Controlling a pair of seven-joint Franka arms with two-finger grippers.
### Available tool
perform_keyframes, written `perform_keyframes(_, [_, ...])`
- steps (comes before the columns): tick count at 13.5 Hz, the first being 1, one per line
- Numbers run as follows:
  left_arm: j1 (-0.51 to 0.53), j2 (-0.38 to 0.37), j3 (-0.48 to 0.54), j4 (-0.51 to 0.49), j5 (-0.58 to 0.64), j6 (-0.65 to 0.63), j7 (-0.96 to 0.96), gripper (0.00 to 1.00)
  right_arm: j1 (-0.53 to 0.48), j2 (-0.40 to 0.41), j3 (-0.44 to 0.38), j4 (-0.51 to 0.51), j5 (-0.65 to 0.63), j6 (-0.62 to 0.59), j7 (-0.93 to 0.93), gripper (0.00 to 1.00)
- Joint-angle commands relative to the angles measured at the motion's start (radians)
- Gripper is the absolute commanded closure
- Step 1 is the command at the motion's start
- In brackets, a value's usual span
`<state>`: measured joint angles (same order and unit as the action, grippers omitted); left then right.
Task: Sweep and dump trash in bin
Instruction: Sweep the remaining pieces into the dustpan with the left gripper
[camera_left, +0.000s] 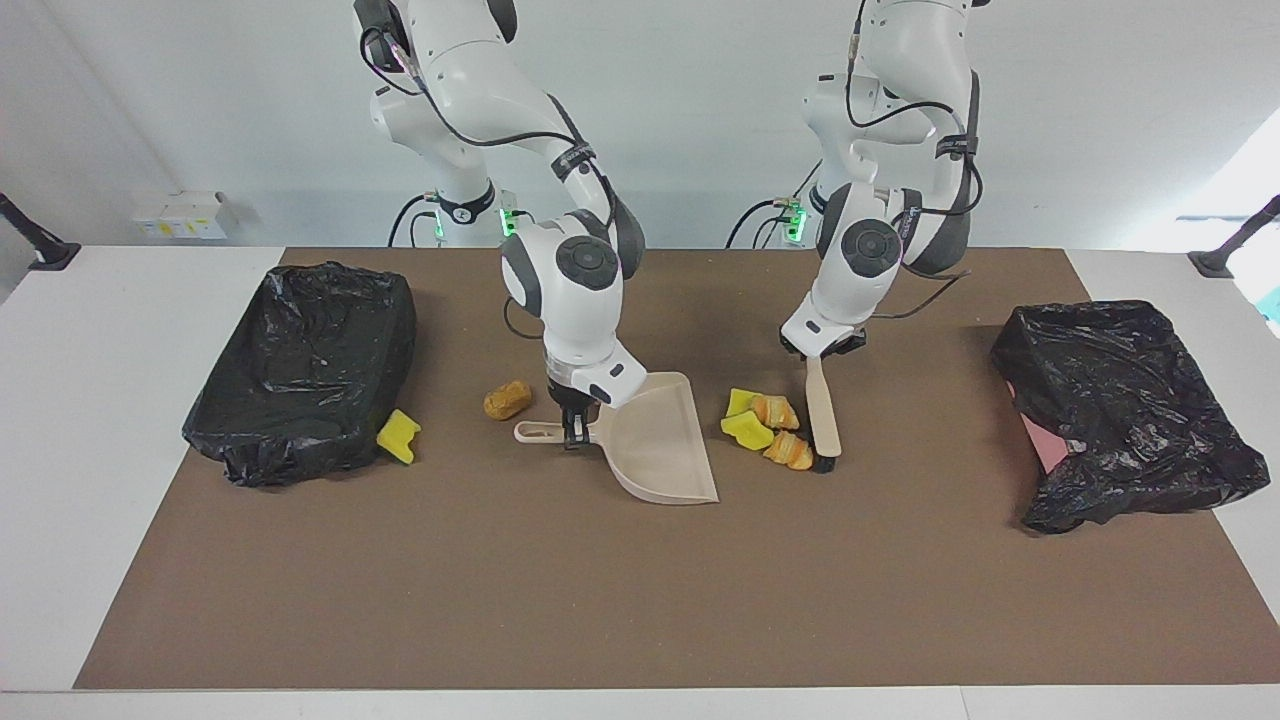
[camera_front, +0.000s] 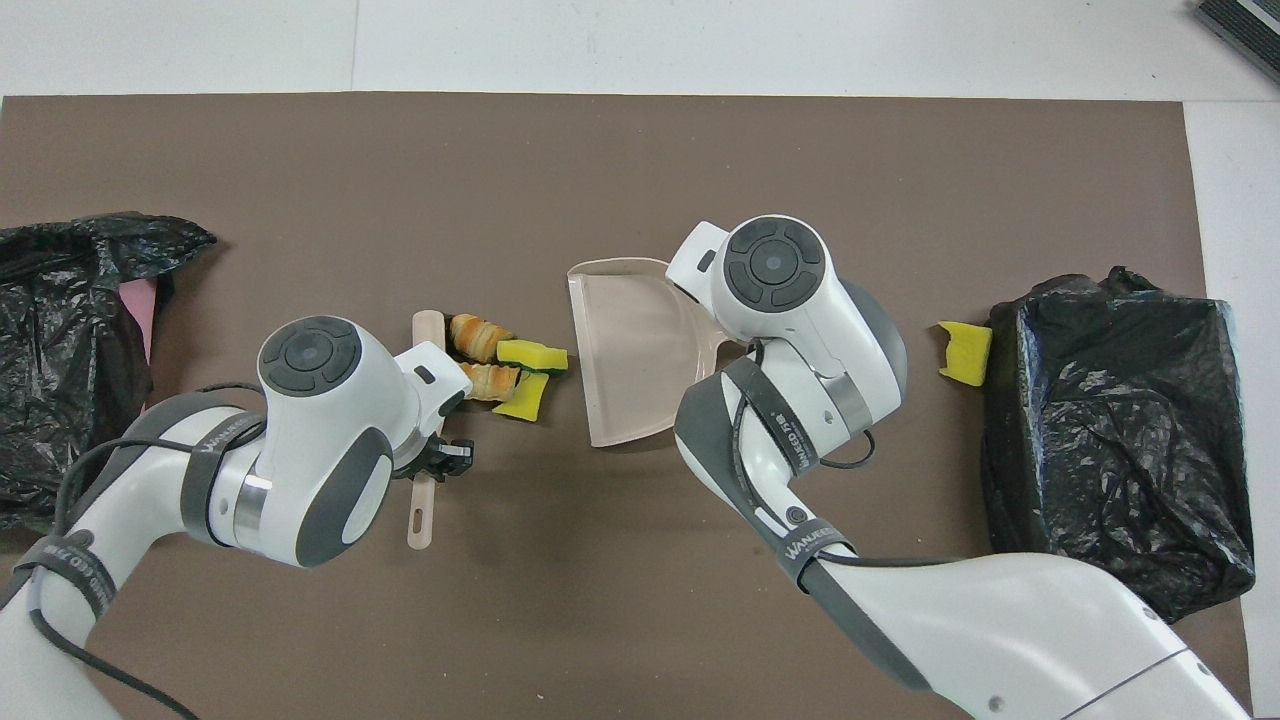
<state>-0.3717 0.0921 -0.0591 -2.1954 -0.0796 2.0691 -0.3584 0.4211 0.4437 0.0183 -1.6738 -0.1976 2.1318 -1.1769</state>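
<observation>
The left end effector is clenched on the handle of a pale wooden hand brush, whose dark bristle end rests on the brown mat of the counter. Pressed against the brush, on the side toward the right end effector, lies a tight cluster of trash: two bright yellow sponge wedges and two tan-orange bread-like lumps. The right end effector grips the handle of a beige plastic dustpan, its open lip on the mat facing the cluster with a narrow strip of bare mat between them.

Two pieces sit apart from that cluster: a tan bread lump just beside the right end effector, on its side away from the pan mouth, and a yellow wedge touching the foot of the black-bagged bin at the right arm's end of the counter. A second crumpled black bag lies toward the left arm's end.

The sweep looks close to delivering the cluster, but the risks are plain. The brush meets the pile along only part of its length, so a lump may roll around the bristle end and escape. The pan's lip is angled to the push, so pieces could skid along its edge instead of riding in. If the lip sits slightly lifted, the soft sponges could jam under it. The two stray pieces may be forgotten.
</observation>
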Motion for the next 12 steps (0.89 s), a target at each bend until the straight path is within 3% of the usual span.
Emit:
perform_keyframes(1, [-0.074,-0.006,0.015,-0.015,-0.067,0.054,-0.068,1.0,-0.016,-0.011,0.009,-0.032,-0.023,0.023,-0.04,1.0])
perform_keyframes(4, [-0.134,0.037,0.015,0.043,-0.165,0.088,-0.068,1.0,-0.021,-0.013,0.009,-0.034,-0.023,0.023,-0.041,1.0])
perform_keyframes(8, [-0.22,0.155,0.009,0.163,-0.31,0.198,-0.074,1.0,-0.028,-0.011,0.009,-0.035,-0.023,0.039,-0.052,1.0])
perform_keyframes(12, [-0.182,0.146,-0.001,0.2,-0.31,0.165,-0.077,1.0,-0.038,-0.01,0.009,-0.035,-0.023,0.043,-0.061,1.0])
